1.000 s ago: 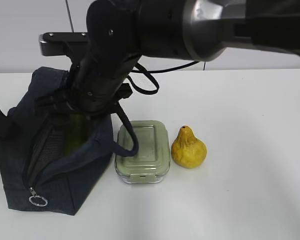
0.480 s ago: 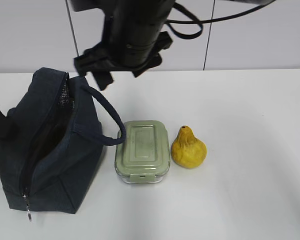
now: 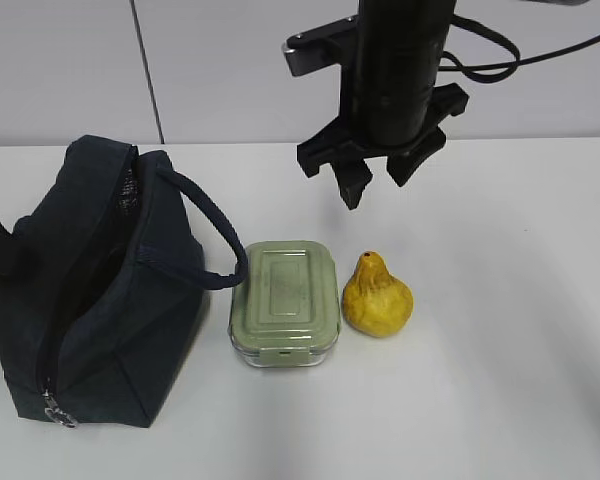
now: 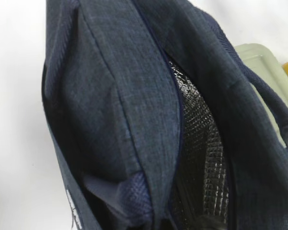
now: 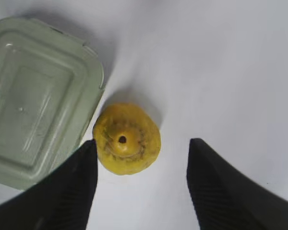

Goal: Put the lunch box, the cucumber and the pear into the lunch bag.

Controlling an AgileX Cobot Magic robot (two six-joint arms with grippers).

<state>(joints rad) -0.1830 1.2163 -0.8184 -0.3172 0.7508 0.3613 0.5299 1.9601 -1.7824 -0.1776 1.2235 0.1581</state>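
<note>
Hanging above the pear [image 3: 377, 296] with wide, empty fingers, the right hand [image 3: 378, 178] should drop straight down. It should pinch the pear's fat middle without bumping the lunch box [image 3: 285, 302] just beside the pear.

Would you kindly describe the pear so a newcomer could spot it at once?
Start at the big navy lunch bag on the table's left. Beside it sits the green-lidded lunch box, and just right of that stands the pear: lumpy, yellow, narrow-necked, the only rounded fruit showing.

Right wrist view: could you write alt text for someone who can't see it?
Seen from straight above, a yellow pear stands on a white table between two open black gripper fingers, nearer the left one. A sage-green lunch box lies just left of the pear.
</note>
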